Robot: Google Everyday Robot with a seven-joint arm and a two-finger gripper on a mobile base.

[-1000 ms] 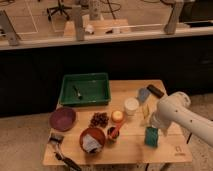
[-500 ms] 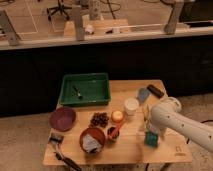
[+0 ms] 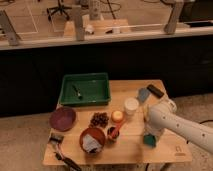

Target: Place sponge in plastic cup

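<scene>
The wooden tabletop [image 3: 165,150] fills the lower half of the frame, with a dark counter front behind it. A white robot arm [image 3: 182,129] extends in from the lower right edge and bends down over the right part of the tabletop.

At the tabletop's upper left sits a green tray [image 3: 97,87] with a small dark item inside (too small to name). Below it, near the left edge, is a round purple bowl [image 3: 63,118]. At lower centre stands a reddish-brown bowl [image 3: 83,135] holding something pale grey.

The white plastic cup [image 3: 131,105] stands upright just right of centre, with an orange round thing [image 3: 117,116] just beside it and a dark cluster [image 3: 99,119] further left. A blue-grey flat piece [image 3: 143,94] and a black object [image 3: 155,90] lie at the upper right.

The sponge [image 3: 149,140] — a small teal pad — lies on the tabletop below and right of the cup, apart from it, under the arm's end. The claw [image 3: 149,133] sits directly over the sponge, near or touching it — whether it is spread or pressed together cannot be told.
</scene>
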